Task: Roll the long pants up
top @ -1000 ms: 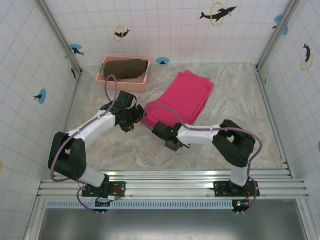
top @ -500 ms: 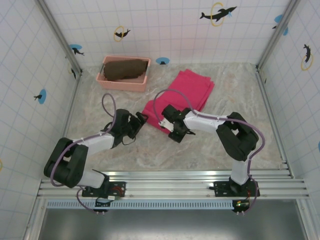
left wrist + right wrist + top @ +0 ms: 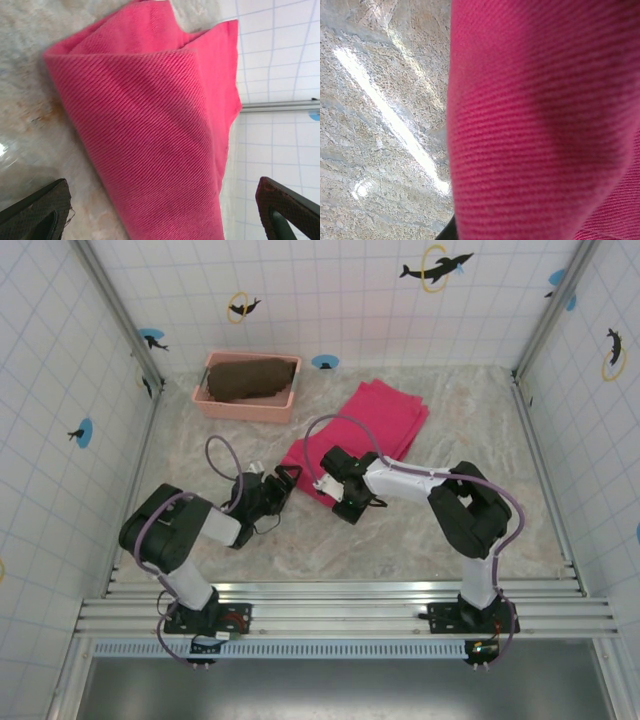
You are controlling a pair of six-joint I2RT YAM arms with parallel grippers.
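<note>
Lying on the tabletop (image 3: 400, 530): long pants (image 3: 372, 428), bright magenta-pink, folded into a flat oblong stack that runs diagonally from near-left to far-right, right of centre.
Long pants, near-left end: the corner is doubled over on itself. In the left wrist view the ribbed fabric (image 3: 150, 125) shows layered edges and rests on the marbled surface (image 3: 25, 100).
Left tool (image 3: 283, 480): released, jaws wide apart, low over the tabletop just beside the near-left corner of the pants and pointing at it. Its dark fingers (image 3: 37, 210) stand at either lower corner of its own camera view, with the fabric between and beyond them.
Right tool (image 3: 331, 474): clenched, at the near-left edge of the pants. Whether it pinches the cloth cannot be told.
Right wrist view: pants fabric (image 3: 545, 125) very close to the lens and bulging, with the tabletop (image 3: 380, 125) and a streak of glare to its left.
Tools, relation: near each other, on either side of the same corner.
Pink basket (image 3: 245, 407): far-left area of the tabletop, near the back wall, a small gap from the pants.
Dark brown cloth (image 3: 250, 375): bunched inside the basket.
Surround: white tiled walls (image 3: 330, 300) with dolphin stickers (image 3: 437, 267).
</note>
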